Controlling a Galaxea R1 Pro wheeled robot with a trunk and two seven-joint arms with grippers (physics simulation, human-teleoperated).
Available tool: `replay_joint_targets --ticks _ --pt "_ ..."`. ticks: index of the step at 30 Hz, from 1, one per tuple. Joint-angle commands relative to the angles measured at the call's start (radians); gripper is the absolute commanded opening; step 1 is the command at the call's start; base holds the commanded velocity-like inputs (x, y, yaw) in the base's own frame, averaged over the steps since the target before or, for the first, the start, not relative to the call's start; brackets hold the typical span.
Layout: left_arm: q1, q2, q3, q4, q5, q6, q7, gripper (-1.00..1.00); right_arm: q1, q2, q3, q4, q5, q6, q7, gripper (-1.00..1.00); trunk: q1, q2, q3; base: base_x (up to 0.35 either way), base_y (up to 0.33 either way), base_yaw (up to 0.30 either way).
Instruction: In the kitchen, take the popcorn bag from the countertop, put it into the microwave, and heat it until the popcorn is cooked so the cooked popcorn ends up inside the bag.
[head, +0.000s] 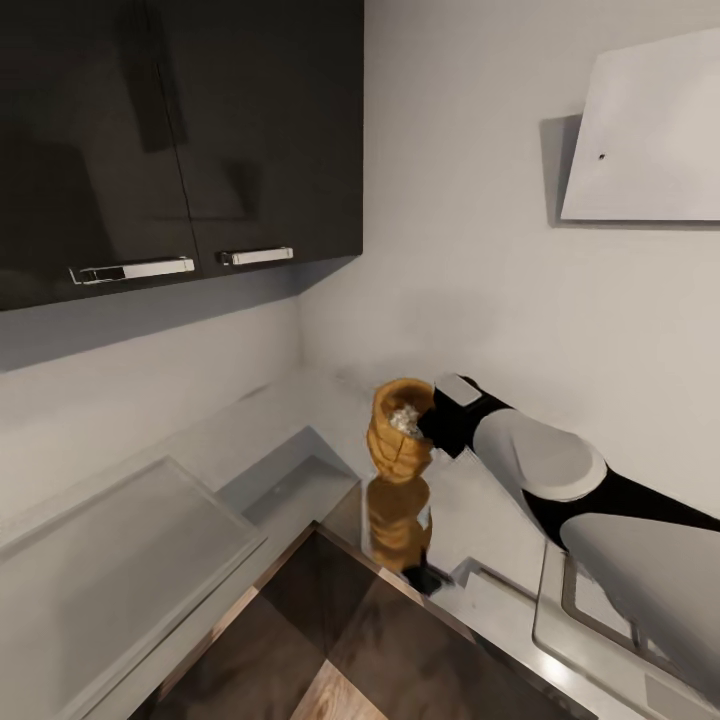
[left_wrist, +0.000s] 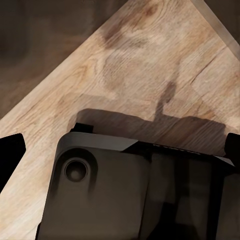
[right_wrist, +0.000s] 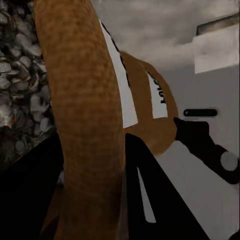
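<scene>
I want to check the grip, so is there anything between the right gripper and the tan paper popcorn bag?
No. In the head view the right gripper meets the tan crumpled paper popcorn bag at its rolled rim, with no gap.

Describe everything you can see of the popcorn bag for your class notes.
The popcorn bag is tan-brown crumpled paper with a rolled rim and a white label. It stands roughly upright, open at the top, with pale popcorn inside. The right gripper grips its rim. Its reflection lies below on the glossy countertop, meeting the bag's base.
</scene>
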Motion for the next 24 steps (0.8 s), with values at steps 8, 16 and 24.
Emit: replay_joint_targets --ticks 8,16,24 --pt "-0.001 0.0 0.004 0.0 -0.001 -0.003 0.0 1.0 -0.091 -0.063 0.001 -0.004 0.019 0.112 -0.088 -1.0 0.001 -0.002 -0.002 0.0 0.0 0.0" --pt "-0.001 -0.002 0.005 -0.001 0.001 -0.003 0.002 1.0 -0.159 -0.098 0.016 -0.004 0.021 0.231 -0.193 -1.0 0.001 -0.002 -0.002 -0.059 0.0 0.0" --pt "-0.001 -0.002 0.005 -0.001 0.001 -0.003 0.002 1.0 -0.164 -0.104 0.016 -0.004 0.021 0.244 -0.202 -1.0 0.001 -0.002 0.002 -0.331 0.0 -0.105"
